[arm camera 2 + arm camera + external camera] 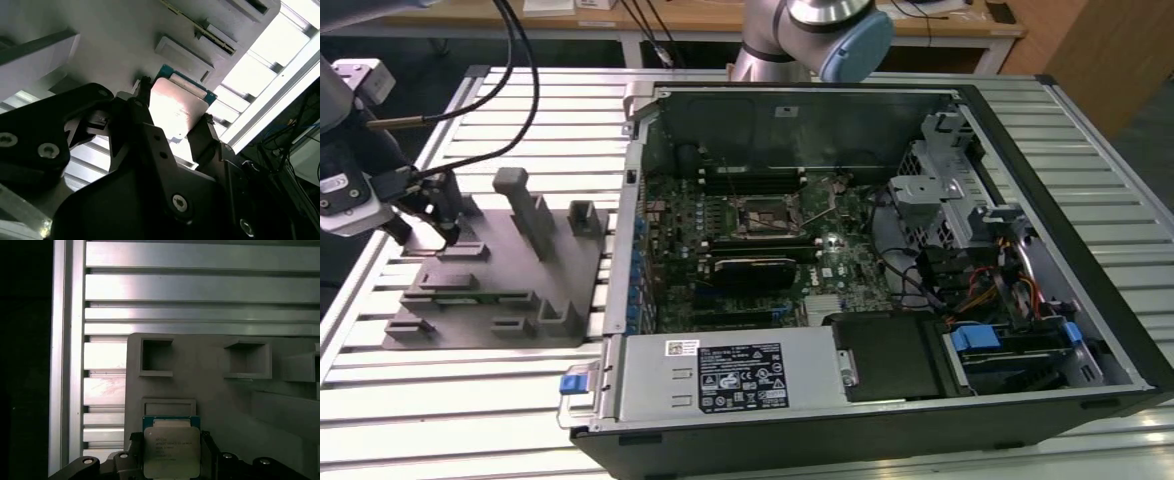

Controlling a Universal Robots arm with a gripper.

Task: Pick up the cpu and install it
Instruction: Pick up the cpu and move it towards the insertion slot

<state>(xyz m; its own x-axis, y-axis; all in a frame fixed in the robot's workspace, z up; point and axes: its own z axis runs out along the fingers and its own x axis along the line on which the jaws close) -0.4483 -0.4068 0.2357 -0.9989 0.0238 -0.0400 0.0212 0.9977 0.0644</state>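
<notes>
gripper [427,230] | fingers [144,102] clamped on two opposite edges of the cpu [171,450] | over the grey tray [487,262] | computer case [827,130] beside the tray

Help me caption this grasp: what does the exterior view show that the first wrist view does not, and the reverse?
The exterior view adds the open black computer case, its green motherboard with the square metal-framed socket, and the arm's grey-and-blue joint. The first wrist view adds the flat square silver-topped cpu, green-rimmed, clamped between the black fingers, and two square recesses in the block behind it. Both share the gripper, the grey moulded fixture block and the slatted aluminium table.
</notes>
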